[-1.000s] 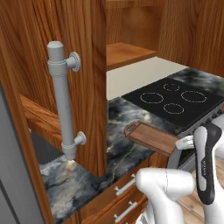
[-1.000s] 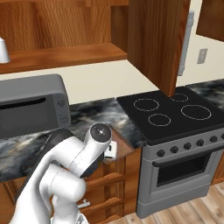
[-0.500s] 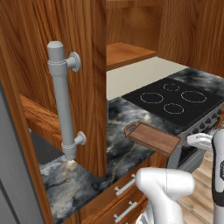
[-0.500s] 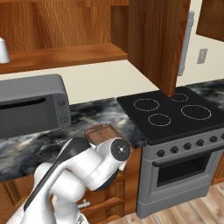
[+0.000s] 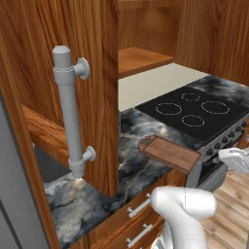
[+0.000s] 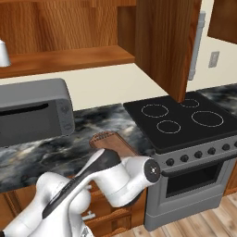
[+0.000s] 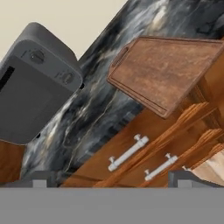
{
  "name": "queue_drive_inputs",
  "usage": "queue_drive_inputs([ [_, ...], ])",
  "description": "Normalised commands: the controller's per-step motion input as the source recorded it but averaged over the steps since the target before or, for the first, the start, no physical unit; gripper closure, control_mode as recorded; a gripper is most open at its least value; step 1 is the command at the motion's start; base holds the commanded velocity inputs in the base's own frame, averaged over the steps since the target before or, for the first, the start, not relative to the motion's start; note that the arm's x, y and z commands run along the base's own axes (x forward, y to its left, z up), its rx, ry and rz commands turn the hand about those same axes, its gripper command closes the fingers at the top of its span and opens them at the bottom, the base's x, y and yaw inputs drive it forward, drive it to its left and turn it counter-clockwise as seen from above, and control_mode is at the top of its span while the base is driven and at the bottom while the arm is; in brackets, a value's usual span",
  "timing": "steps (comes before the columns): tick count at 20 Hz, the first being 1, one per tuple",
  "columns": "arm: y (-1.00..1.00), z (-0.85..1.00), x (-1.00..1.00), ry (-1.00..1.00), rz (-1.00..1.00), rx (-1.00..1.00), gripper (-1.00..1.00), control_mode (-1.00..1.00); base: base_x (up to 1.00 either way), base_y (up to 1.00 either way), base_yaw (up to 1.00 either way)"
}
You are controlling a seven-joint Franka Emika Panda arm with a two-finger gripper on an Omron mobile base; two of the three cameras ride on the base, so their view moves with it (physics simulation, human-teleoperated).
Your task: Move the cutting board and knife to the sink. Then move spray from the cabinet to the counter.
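Cutting board (image 7: 168,72) sitting flat on the counter (image 7: 94,118), upper right of the hand view, one corner hanging out past the front edge over the wooden drawers (image 7: 144,153). Slotted handle end pointing toward the wall. Same board centre-right in the left base view (image 5: 169,153), just left of the stove (image 5: 199,113), and partly tucked behind the white arm in the right base view (image 6: 111,141).

Gripper (image 7: 109,180) at about counter height in front of the drawers, looking across and slightly down at the counter edge (just the two dark finger tips poking up at the bottom corners of the hand view). Jaws spread as wide as they go, nothing between them, not touching the board.

Grey toaster oven (image 7: 33,83) on the counter at the left of the hand view, well apart from the board; also at the left of the right base view (image 6: 34,111).

Cabinet (image 5: 73,73) door swung open, taking up the left half of the left base view, long grey bar handle (image 5: 70,109) upright on it. Small white bottle, probably the spray (image 6: 3,53), on the shelf at the far upper left edge of the right base view, mostly cut off.
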Motion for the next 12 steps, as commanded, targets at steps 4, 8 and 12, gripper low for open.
queue_drive_inputs([
  [4, -0.25, -0.33, 0.13, 0.01, 0.05, 0.15, -1.0, -1.0, 0.0, 0.0, 0.0],
  [8, -0.07, -0.42, 0.25, 0.04, 0.02, 0.18, -1.0, -1.0, 0.0, 0.0, 0.0],
  [12, 0.0, -0.46, 0.49, 0.02, -0.02, 0.13, -1.0, -1.0, 0.0, 0.0, 0.0],
])
